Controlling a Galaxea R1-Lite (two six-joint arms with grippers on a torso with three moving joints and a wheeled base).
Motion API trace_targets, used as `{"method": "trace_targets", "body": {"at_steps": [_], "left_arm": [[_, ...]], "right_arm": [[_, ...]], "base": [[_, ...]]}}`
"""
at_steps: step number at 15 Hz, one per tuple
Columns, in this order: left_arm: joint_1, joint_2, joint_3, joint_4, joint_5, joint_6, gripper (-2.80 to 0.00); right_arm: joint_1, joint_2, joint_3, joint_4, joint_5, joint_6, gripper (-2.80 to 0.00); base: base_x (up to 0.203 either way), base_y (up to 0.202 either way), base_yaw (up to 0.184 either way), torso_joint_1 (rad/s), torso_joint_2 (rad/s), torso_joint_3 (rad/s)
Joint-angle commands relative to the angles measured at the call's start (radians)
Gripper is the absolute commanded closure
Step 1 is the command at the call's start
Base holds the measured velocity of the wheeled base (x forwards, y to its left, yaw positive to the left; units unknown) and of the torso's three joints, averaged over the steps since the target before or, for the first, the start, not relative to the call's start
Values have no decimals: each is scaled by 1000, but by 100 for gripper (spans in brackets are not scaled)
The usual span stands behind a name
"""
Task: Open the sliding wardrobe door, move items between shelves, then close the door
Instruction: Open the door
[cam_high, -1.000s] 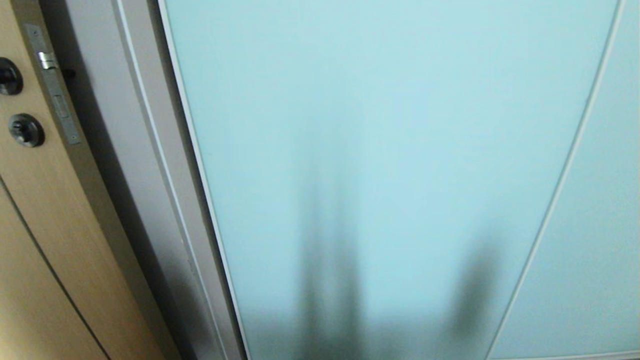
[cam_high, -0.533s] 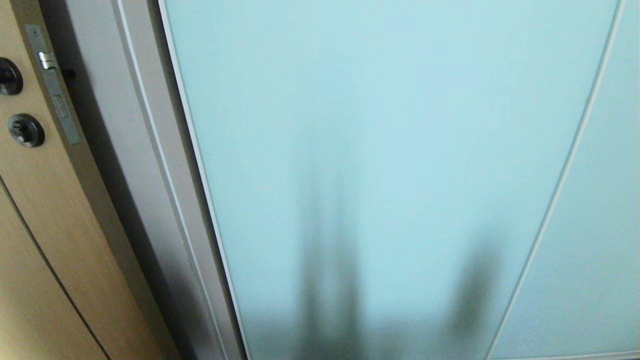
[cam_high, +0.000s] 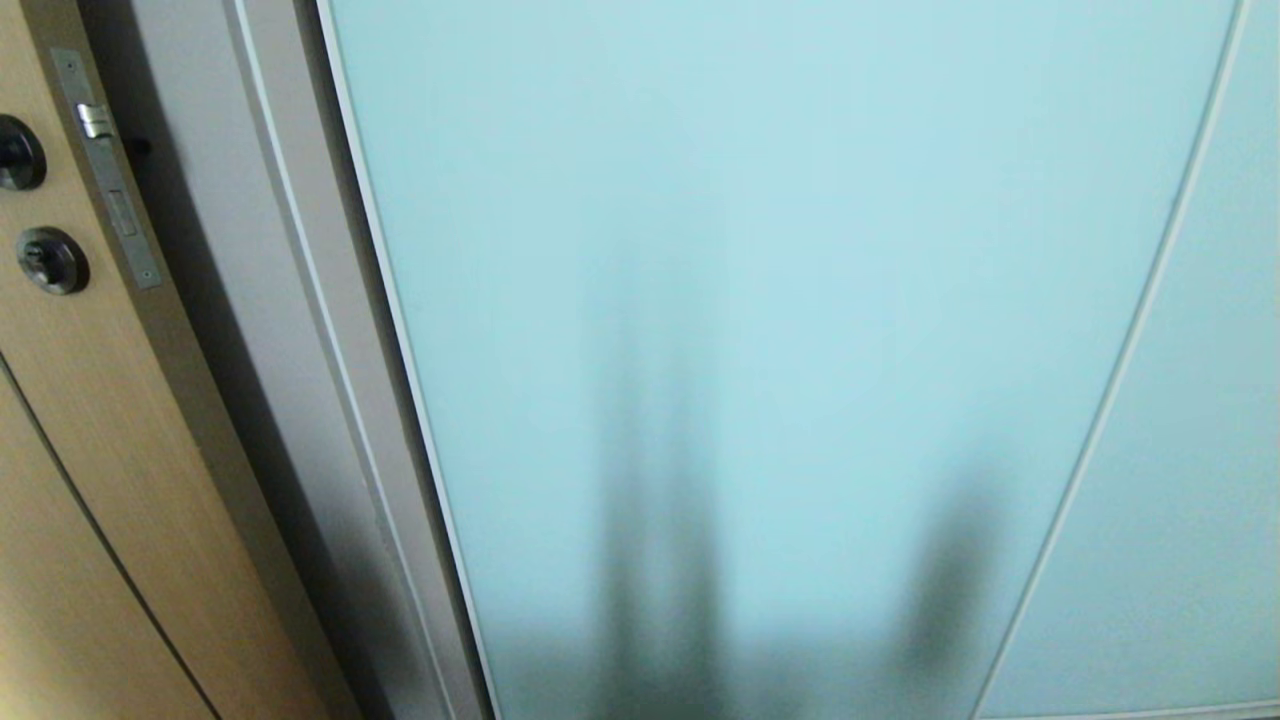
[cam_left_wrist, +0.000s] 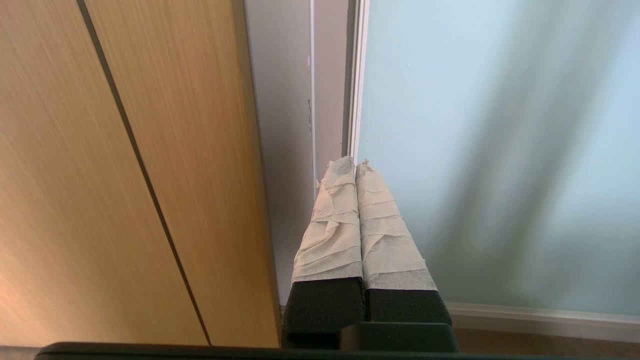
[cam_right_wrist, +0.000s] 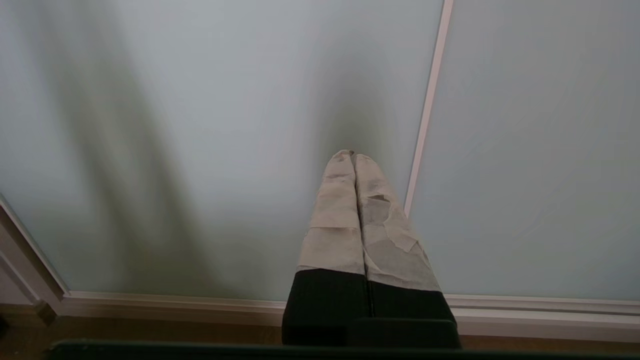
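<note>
The sliding wardrobe door (cam_high: 780, 300), a frosted pale aqua glass panel in a slim silver-white frame, fills the head view and stands closed. Neither arm shows there, only their dark shadows low on the glass. My left gripper (cam_left_wrist: 355, 164) is shut and empty, its taped fingers pointing at the door's (cam_left_wrist: 475, 125) left frame edge. My right gripper (cam_right_wrist: 353, 154) is shut and empty too, in front of the glass (cam_right_wrist: 225, 125) near the thin frame strip between two panels. The items and the shelves are hidden behind the door.
A light wooden door (cam_high: 60, 420) with dark round knobs (cam_high: 50, 260) and a metal latch plate stands at the left, with a grey jamb (cam_high: 290, 330) between it and the glass. A second glass panel (cam_high: 1200, 450) lies at the right. The door's bottom rail (cam_right_wrist: 525, 305) meets a wooden floor.
</note>
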Motion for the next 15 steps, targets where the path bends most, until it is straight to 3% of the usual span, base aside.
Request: {"method": "trace_targets", "body": {"at_steps": [1, 15], "left_arm": [[0, 1, 2, 0, 1, 0, 0], [0, 1, 0, 0, -1, 7, 0]], "right_arm": [[0, 3, 0, 0, 0, 0, 0], [0, 3, 0, 0, 0, 0, 0]], "base": [[0, 0, 0, 0, 0, 0], [0, 0, 0, 0, 0, 0]]}}
